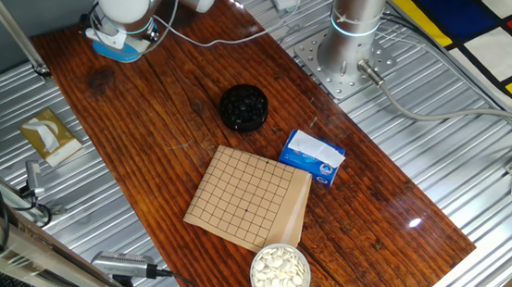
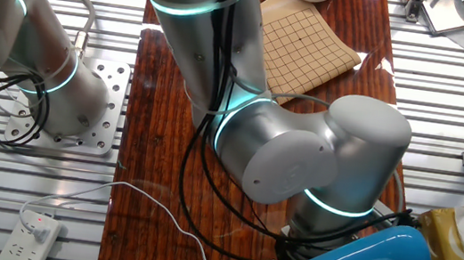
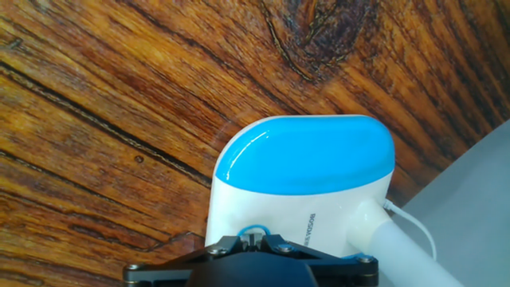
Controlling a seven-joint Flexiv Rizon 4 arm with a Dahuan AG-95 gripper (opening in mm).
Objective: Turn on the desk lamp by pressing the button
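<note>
Gripper mount fills near edge of hand view right over lamp at table's far left corner, fingertips hidden so open/shut unknowable; lamp prob. light, glossy, slippery plastic w/ thin cord, so press button straight down, no grasp.

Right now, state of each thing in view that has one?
desk lamp: upright on the table, no glow visible, fingers right above its base
fingers: at the lamp base, open or shut not visible
black bowl: upright, holds dark pieces
white bowl: upright, full of white pieces
grid board: flat, no pieces on it
blue-and-white packet: open, white tissue sticking out, lying beside the board
</note>
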